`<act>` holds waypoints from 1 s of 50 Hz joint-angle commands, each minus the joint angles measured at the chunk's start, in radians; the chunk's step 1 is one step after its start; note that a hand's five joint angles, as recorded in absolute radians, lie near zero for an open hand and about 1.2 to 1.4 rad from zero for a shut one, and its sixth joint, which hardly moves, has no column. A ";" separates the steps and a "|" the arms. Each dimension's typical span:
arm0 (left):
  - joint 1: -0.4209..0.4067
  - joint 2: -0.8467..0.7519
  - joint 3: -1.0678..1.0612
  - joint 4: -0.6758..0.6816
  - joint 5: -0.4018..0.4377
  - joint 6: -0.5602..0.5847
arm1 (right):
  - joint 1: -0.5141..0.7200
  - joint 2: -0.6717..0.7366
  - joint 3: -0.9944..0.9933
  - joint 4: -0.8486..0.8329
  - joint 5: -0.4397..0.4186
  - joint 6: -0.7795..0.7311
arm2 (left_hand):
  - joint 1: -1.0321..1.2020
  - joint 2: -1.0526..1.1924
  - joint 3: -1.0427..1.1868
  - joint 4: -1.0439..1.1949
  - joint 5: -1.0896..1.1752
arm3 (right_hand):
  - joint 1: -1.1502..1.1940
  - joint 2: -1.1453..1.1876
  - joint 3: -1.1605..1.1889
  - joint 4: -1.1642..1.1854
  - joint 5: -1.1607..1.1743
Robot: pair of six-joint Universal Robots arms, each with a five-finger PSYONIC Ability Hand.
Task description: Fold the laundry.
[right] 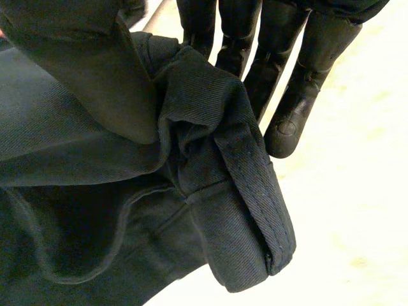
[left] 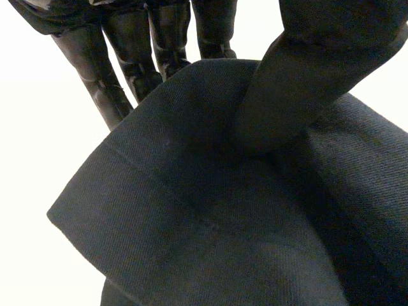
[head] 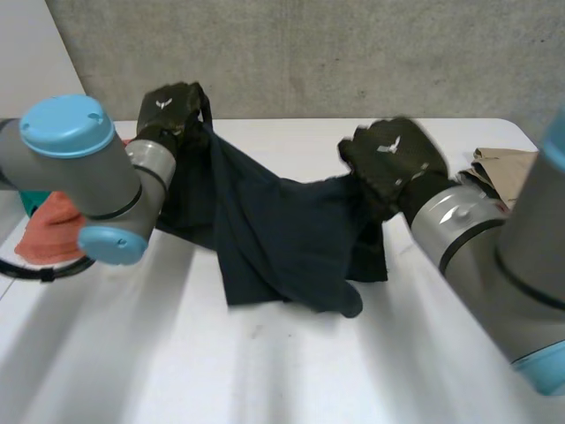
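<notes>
both hands, left (head: 172,110) and right (head: 388,159), pinch the dark cloth (head: 274,234) by its hems; soft, limp, sagging between.

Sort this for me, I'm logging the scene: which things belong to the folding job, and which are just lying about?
In the job: dark blue garment, pinched by the left hand and right hand.
Lying about: orange cloth, perhaps laundry for later; brown paper item.
</notes>
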 commanded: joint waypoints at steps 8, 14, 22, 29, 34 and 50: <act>0.002 -0.241 0.297 0.122 -0.086 0.205 | 0.021 0.203 -0.002 -0.014 0.004 0.095 | 0.260 0.200 0.208 0.196 0.242 | 0.422 0.226 0.214 0.196 0.238; -0.012 -0.239 0.217 0.122 -0.092 0.205 | 0.022 0.236 -0.019 -0.033 0.004 0.101 | -0.642 -0.702 -0.694 -0.706 -0.660 | 0.422 0.226 0.214 0.196 0.238; -0.060 -0.061 -0.059 0.110 -0.100 0.205 | 0.022 0.311 -0.056 -0.057 0.005 0.101 | -0.920 -0.980 -0.972 -0.983 -0.938 | 0.422 0.226 0.214 0.196 0.238; -0.067 0.255 -0.407 0.007 -0.100 0.194 | 0.027 0.331 -0.076 -0.064 0.007 0.100 | -0.876 -0.936 -0.928 -0.939 -0.894 | 0.422 0.226 0.214 0.196 0.238; -0.115 0.405 -0.588 -0.083 -0.093 0.145 | 0.027 0.333 -0.097 -0.065 0.007 0.101 | -0.832 -0.891 -0.884 -0.895 -0.850 | 0.422 0.226 0.214 0.196 0.238; -0.270 0.221 -0.638 -0.143 -0.066 -0.055 | 0.026 0.301 -0.096 -0.059 0.008 0.146 | -0.767 -0.827 -0.819 -0.830 -0.785 | 0.422 0.226 0.214 0.196 0.238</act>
